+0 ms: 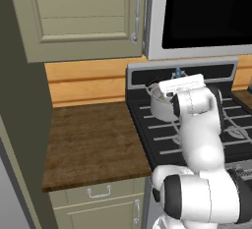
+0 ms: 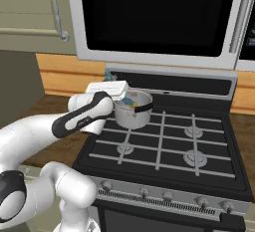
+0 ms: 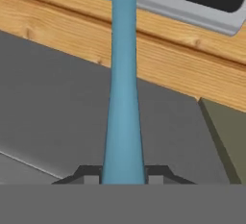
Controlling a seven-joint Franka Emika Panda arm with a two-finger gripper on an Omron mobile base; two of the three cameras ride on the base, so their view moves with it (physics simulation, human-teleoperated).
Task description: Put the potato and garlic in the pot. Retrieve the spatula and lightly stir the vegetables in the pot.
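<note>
The pincer (image 3: 123, 180) is clamped on the spatula (image 3: 123, 98), hovering over the pot (image 2: 132, 112).

arm shells (image 1: 199, 139): glossy white, rounded and bulbous, each segment fat like a swollen tube
joints: dark charcoal bands and caps sit between the white segments; one big black ring shows at the lowest joint (image 1: 172, 197)
forearm (image 2: 82, 116): white casing with a long black inlay along its side, oval at the ends
hand (image 1: 180, 84): flat white rectangular block, wider than it is thick, with a slightly greyer edge
fingertips (image 3: 156, 175): small, dark grey, angular, with a paler square pad face on each
surface: smooth, plain, evenly shaded, softly rendered
</note>
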